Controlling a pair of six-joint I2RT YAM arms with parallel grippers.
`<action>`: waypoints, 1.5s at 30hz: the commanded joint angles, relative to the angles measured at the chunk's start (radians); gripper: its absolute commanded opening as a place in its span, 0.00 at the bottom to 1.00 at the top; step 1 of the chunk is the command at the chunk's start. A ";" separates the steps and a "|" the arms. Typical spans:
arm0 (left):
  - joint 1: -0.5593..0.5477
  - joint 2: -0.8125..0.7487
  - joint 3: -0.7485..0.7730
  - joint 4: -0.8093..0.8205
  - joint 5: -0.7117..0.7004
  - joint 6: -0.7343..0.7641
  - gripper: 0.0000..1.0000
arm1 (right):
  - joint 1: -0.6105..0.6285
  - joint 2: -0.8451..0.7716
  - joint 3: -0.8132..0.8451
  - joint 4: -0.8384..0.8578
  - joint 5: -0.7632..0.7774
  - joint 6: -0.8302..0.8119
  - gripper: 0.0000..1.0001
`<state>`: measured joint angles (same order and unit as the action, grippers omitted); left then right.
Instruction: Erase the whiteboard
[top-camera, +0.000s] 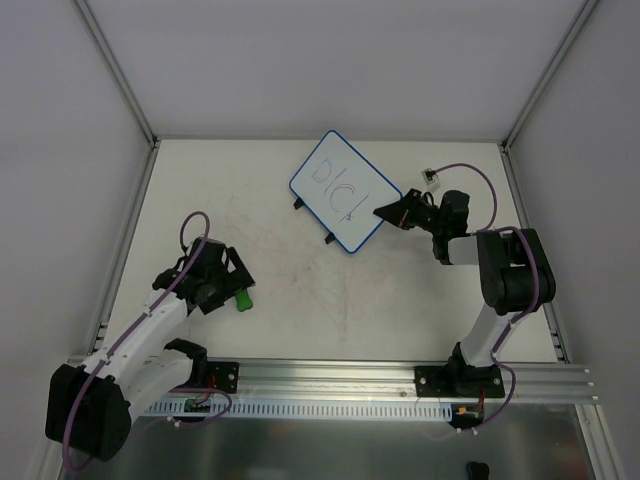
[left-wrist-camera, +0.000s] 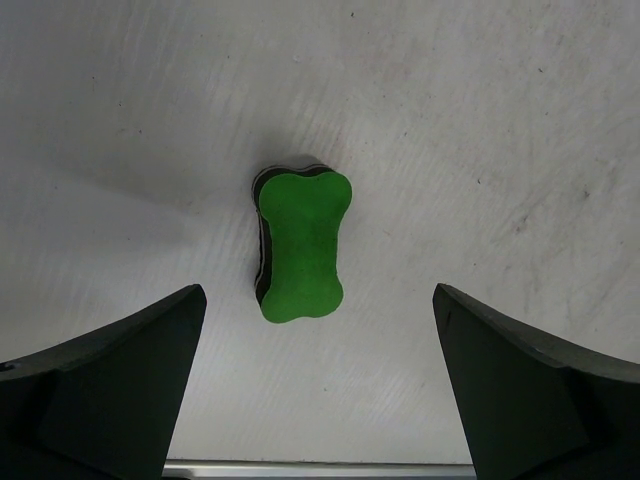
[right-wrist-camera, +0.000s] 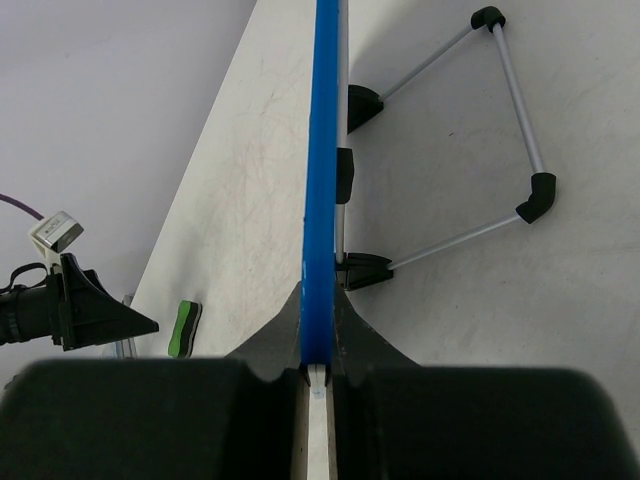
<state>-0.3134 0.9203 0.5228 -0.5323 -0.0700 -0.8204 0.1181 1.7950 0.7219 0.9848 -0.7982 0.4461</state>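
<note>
Pincer of your right arm (right-wrist-camera: 318, 345): clenched on the whiteboard (right-wrist-camera: 325, 150), one finger on each face, so its wrist camera shows you the board edge-on as a narrow blue strip running straight up the view. From the top view you find this same pincer (top-camera: 383, 212) meeting the board's right-hand edge, with the arm reaching in from the right side of the worktop (top-camera: 300, 300).

The whiteboard (top-camera: 345, 190) sits at the far middle of the worktop, turned corner-on like a diamond, and its white face carries dark marker lines (top-camera: 335, 187). Two small black tabs (top-camera: 299, 205) show along its lower-left edge. On the board's right in the wrist view, a thin wire stand (right-wrist-camera: 520, 100) with black end caps spreads out over the worktop.

Pincer of your left arm (left-wrist-camera: 318, 295): released, its two dark fingers (left-wrist-camera: 120, 380) standing wide apart. A green eraser (left-wrist-camera: 303, 245), bone-shaped with a dark underlayer, lies flat on the worktop in the gap, touching neither finger. In the top view you see this pincer (top-camera: 232, 288) at the near left, just beside the eraser (top-camera: 242, 298) and well apart from the board. The right wrist view also catches the eraser (right-wrist-camera: 185, 328), small and far off to the left.
</note>
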 joint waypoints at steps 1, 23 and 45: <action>0.002 -0.091 -0.006 -0.017 0.018 -0.034 0.99 | 0.014 -0.020 0.004 0.118 -0.044 0.016 0.00; 0.023 0.101 0.075 -0.012 -0.054 0.012 0.80 | 0.006 -0.031 -0.004 0.143 -0.055 0.035 0.00; 0.002 0.296 0.120 -0.002 0.003 0.049 0.66 | -0.006 -0.013 -0.007 0.195 -0.062 0.074 0.00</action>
<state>-0.3016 1.1984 0.6224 -0.5312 -0.0830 -0.7902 0.1143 1.7950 0.7055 1.0191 -0.8074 0.4995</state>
